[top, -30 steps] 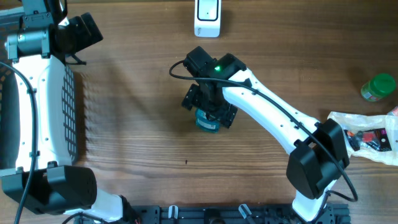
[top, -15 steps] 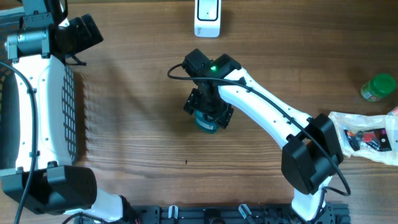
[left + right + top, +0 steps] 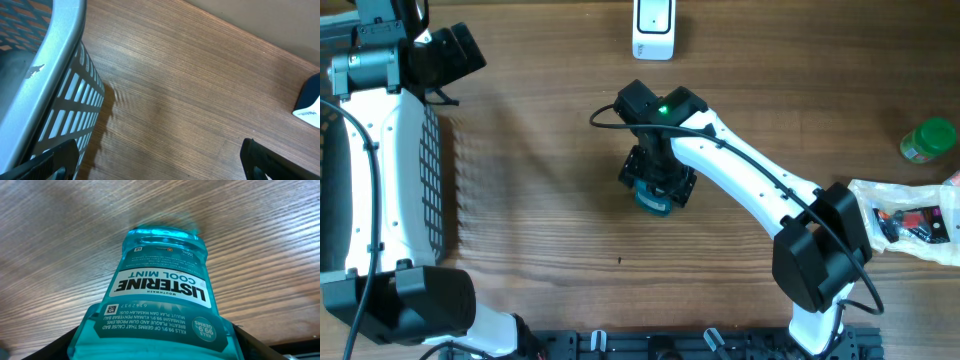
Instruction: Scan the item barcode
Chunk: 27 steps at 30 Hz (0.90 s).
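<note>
Close up, the right gripper (image 3: 160,347) straddles a teal, clear-plastic mouthwash bottle (image 3: 162,292) standing mid-table; whether its jaws press yet is unclear. Liquid-filled, it looks weighty, stiff and slick: best held across its flat labelled sides. Beyond stands a white boxy barcode scanner (image 3: 653,30).

Teal mouthwash bottle (image 3: 162,290), brown-grained table (image 3: 260,240)
Its label is teal with a white band; the right gripper (image 3: 658,185) around it is black.

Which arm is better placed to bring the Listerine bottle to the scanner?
Right. The right gripper straddles the Listerine bottle at mid-table, near the white scanner; the left gripper hangs open, far off beside the basket.
</note>
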Motion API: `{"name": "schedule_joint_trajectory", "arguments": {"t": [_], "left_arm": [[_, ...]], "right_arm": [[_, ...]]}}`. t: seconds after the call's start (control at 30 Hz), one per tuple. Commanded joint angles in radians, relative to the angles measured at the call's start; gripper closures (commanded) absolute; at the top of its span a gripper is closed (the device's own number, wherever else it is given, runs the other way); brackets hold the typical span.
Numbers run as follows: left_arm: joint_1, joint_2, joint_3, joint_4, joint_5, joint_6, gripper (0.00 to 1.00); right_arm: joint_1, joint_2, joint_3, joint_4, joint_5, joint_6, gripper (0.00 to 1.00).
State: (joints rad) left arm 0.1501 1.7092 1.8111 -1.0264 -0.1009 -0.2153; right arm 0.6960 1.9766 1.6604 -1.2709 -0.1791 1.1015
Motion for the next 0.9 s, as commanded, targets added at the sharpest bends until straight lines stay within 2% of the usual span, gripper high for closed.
{"name": "schedule_joint_trajectory", "arguments": {"t": [0.0,0.23,0.53,0.8,0.87], "left_arm": [[0.005,0.006,-0.007,0.0,-0.01,0.0,0.0],[0.005,0.006,-0.007,0.001,-0.01,0.0,0.0],[0.005,0.006,-0.007,0.001,-0.01,-0.001,0.0],[0.005,0.006,-0.007,0.0,-0.01,-0.001,0.0],[0.005,0.006,-0.007,0.0,-0.01,-0.001,0.0]], "right_arm": [[0.005,0.028,-0.005,-0.035,0.028,-0.001,0.22],[0.005,0.016,0.005,-0.058,0.056,-0.003,0.22],[0.003,-0.088,0.064,-0.05,0.081,-0.003,0.22],[-0.017,-0.155,0.138,-0.051,-0.109,-0.015,0.24],[-0.031,-0.158,0.152,-0.048,-0.215,-0.014,0.23]]}}
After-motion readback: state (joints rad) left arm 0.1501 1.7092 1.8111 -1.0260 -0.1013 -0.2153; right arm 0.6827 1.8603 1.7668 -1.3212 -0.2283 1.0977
